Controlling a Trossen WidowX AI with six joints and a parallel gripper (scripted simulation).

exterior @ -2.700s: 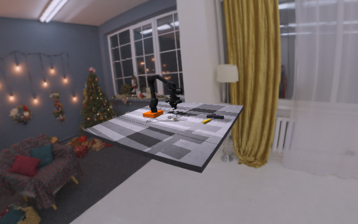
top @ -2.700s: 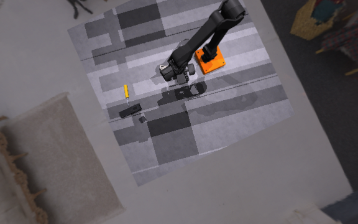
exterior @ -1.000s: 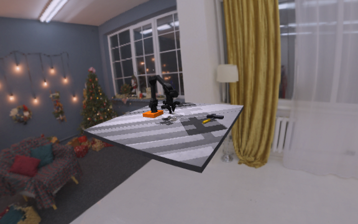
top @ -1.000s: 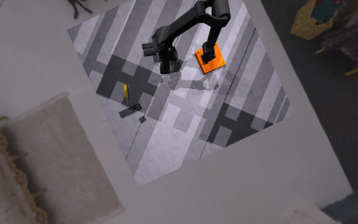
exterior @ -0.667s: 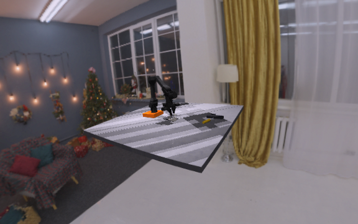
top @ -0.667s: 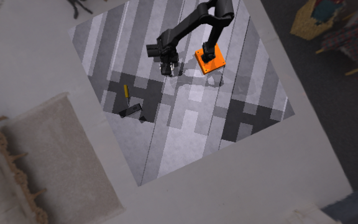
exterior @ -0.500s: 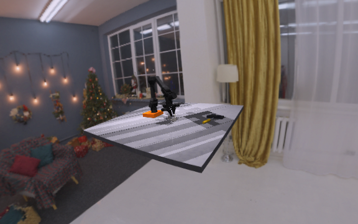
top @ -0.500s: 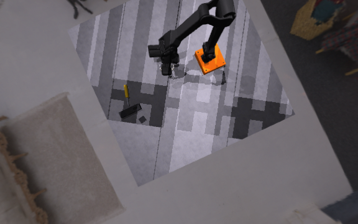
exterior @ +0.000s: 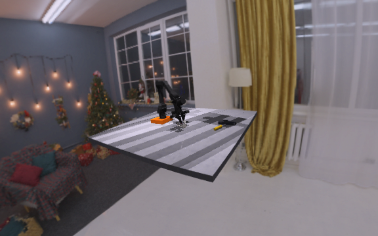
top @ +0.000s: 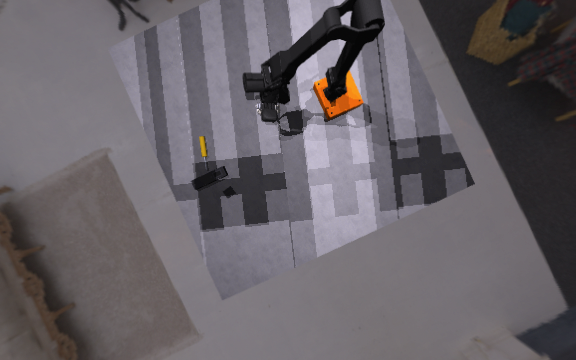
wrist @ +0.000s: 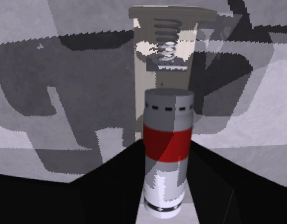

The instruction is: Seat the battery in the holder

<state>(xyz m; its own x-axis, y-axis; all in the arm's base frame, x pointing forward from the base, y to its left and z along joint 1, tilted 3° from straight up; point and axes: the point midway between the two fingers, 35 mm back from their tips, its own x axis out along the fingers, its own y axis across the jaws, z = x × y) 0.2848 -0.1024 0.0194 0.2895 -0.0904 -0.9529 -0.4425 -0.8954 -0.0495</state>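
Observation:
In the wrist view my gripper (wrist: pixel 164 147) is shut on the battery (wrist: pixel 167 132), a grey cylinder with a red band. The battery points away from the camera, along the line of the holder (wrist: pixel 142 90). The holder is a pale open tray just beyond and below the battery tip, and its coil spring (wrist: pixel 167 44) sits at the far end. The battery is above the holder, and I cannot tell whether they touch. From overhead the gripper (top: pixel 269 113) hangs left of the orange arm base (top: pixel 350 100) and covers the battery and most of the holder. It also shows in the side view (exterior: pixel 181 120).
A yellow pen-like tool (top: pixel 202 146) (exterior: pixel 218 127), a black bar (top: pixel 209 178) (exterior: pixel 227 122) and a small black block (top: pixel 229 191) lie apart at the left of the striped table (top: pixel 348 210). The table edges fall off to the floor.

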